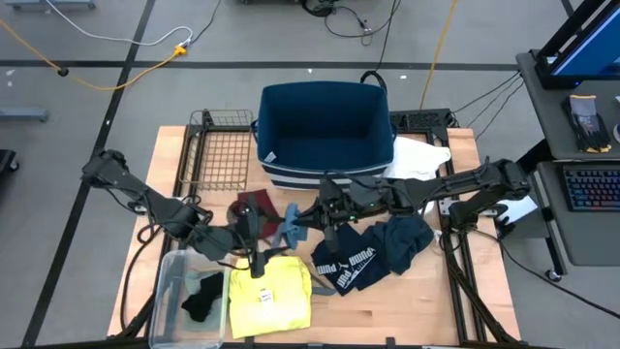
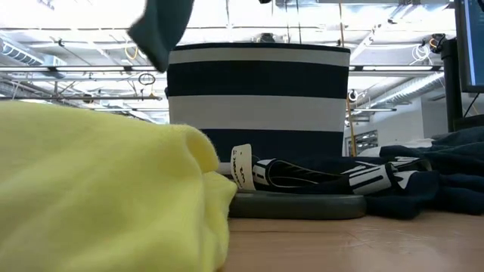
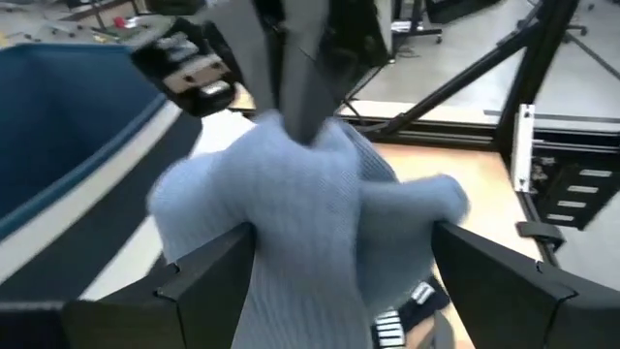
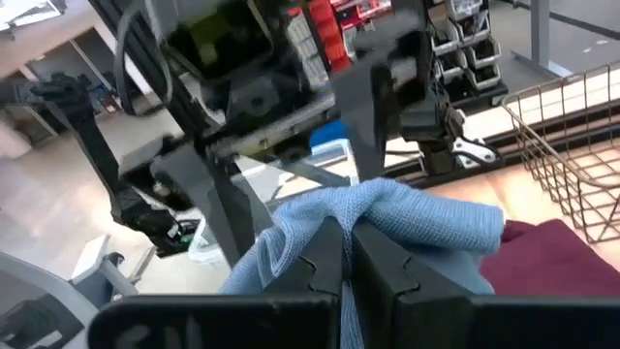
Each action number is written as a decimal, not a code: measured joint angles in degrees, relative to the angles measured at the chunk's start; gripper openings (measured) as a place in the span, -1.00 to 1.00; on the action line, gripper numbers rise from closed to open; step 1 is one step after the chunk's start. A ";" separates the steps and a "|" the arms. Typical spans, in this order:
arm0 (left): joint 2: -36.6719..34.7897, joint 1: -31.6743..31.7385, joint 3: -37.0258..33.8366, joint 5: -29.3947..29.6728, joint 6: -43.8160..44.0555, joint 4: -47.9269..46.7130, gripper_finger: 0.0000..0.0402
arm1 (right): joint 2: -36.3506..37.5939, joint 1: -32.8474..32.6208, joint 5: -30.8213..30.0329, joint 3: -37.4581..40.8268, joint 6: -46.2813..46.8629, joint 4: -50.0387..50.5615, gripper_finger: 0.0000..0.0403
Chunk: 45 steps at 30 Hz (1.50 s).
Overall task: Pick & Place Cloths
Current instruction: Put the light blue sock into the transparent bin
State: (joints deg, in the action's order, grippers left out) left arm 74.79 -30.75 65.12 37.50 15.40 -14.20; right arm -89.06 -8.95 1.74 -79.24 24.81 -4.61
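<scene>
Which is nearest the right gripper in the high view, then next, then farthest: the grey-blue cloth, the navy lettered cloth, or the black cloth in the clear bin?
1. Grey-blue cloth: pinched in the right gripper, mid-table in front of the blue bin.
2. Navy lettered cloth: just toward the table's front edge.
3. Black cloth: in the clear bin, front left corner.

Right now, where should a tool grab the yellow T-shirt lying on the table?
Probably the raised, rounded fold at the edge of the yellow T-shirt, coming straight down from above: the rest lies flat, leaving little to pinch.
</scene>
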 joint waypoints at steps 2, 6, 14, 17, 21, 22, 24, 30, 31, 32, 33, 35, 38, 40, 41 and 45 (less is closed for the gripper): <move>0.56 0.22 0.00 -0.06 -0.32 0.88 0.59 | -0.49 -0.02 0.02 -0.05 0.07 -0.73 -1.00; 0.65 1.03 0.00 -0.23 -0.75 1.18 0.59 | -0.93 -0.51 0.10 0.00 0.66 -0.81 -1.00; 0.64 3.79 0.00 -2.86 -0.68 4.29 0.59 | -1.92 -0.89 1.57 0.00 1.50 -1.25 -1.00; 0.62 4.57 0.00 -4.55 -0.63 3.72 0.59 | -1.80 -0.92 1.58 -0.04 1.28 -1.60 -1.00; 0.62 5.35 0.00 -4.53 -0.22 3.10 0.59 | -1.85 -0.92 1.60 -0.04 1.12 -1.34 -1.00; 0.62 5.61 -0.01 -4.51 0.23 3.10 0.59 | -1.85 -0.90 1.69 -0.04 1.10 -1.37 -1.00; 0.62 6.04 0.00 -4.49 0.39 2.98 0.59 | -1.85 -0.87 2.83 -0.04 1.10 -1.39 -1.00; 0.62 6.74 -0.01 -4.46 1.39 2.94 0.59 | -1.85 -0.87 2.96 -0.04 0.61 -1.26 -1.00; 0.62 6.74 0.00 -4.44 1.21 2.91 0.59 | -1.85 -0.87 2.97 -0.04 0.52 -1.26 -1.00; 0.62 6.74 0.00 -4.42 0.84 2.93 0.59 | -1.85 -0.87 2.99 -0.04 0.46 -1.26 -1.00; 0.62 6.72 0.00 -4.42 0.34 2.95 0.59 | -1.85 -0.90 3.00 -0.04 0.44 -1.26 -1.00; 0.62 6.72 -0.01 -4.41 -0.33 2.95 0.59 | -1.85 -0.90 3.08 -0.04 0.40 -1.25 -1.00; 0.62 6.94 0.00 -4.42 -0.26 3.15 0.59 | -1.85 -0.87 4.07 -0.04 0.07 -1.21 -1.00; 0.62 7.03 0.00 -4.47 0.53 3.66 0.59 | -1.85 -0.87 4.10 -0.04 0.01 -1.22 -1.00; 0.62 7.04 0.00 -4.44 1.23 3.94 0.59 | -1.85 -0.87 4.15 -0.04 0.01 -1.23 -1.00; 0.62 7.13 0.00 -4.29 0.61 4.13 0.59 | -1.85 -0.87 4.22 -0.04 -0.01 -1.23 -1.00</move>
State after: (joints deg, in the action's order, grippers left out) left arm 75.42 -23.62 65.12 33.22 16.01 -10.07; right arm -90.91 -9.82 5.96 -79.29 24.80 -5.85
